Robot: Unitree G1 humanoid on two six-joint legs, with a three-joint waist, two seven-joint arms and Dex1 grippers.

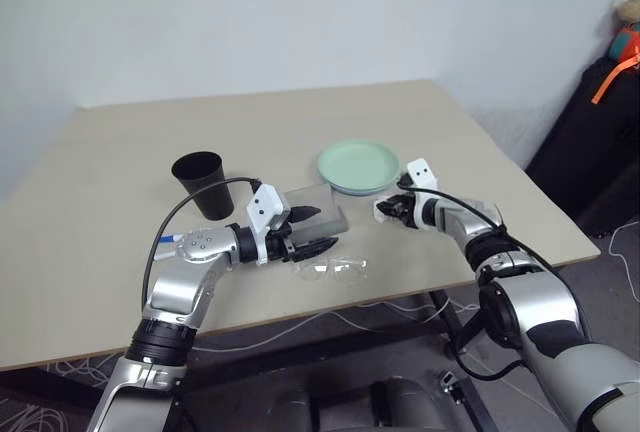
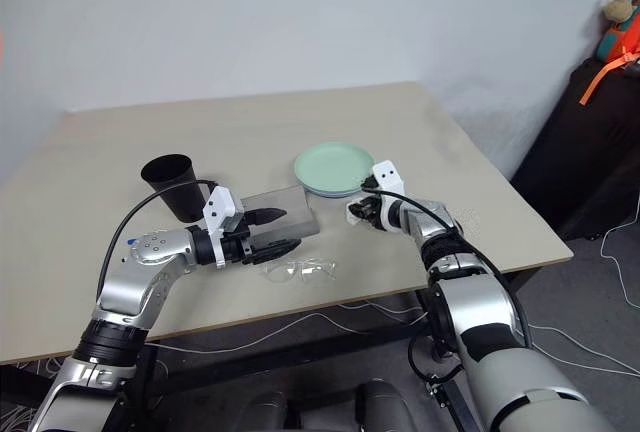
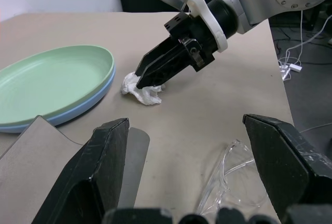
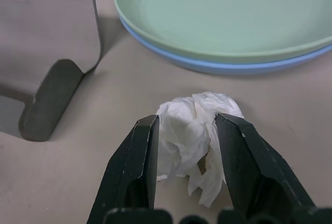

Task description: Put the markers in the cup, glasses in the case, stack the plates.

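Gripping the white paper wad [image 4: 194, 130] beside the stacked plates [image 4: 228, 22], your right claw [image 4: 187, 154] pinches it on the surface [image 1: 120, 172]; your left claw [image 3: 192, 182] gapes over glasses [image 1: 335, 269] by the case [image 1: 315, 207].

The two head views look forward and down from above the arms onto the whole table [image 1: 100, 202], set slightly apart sideways, and share nearly the same scene. The left wrist view sits low over the table, facing across it toward the right gripper [image 3: 139, 81] and the plates [image 3: 57, 86]. The right wrist view looks close down at the paper wad [image 4: 192, 130], sharing wad and plates with it.
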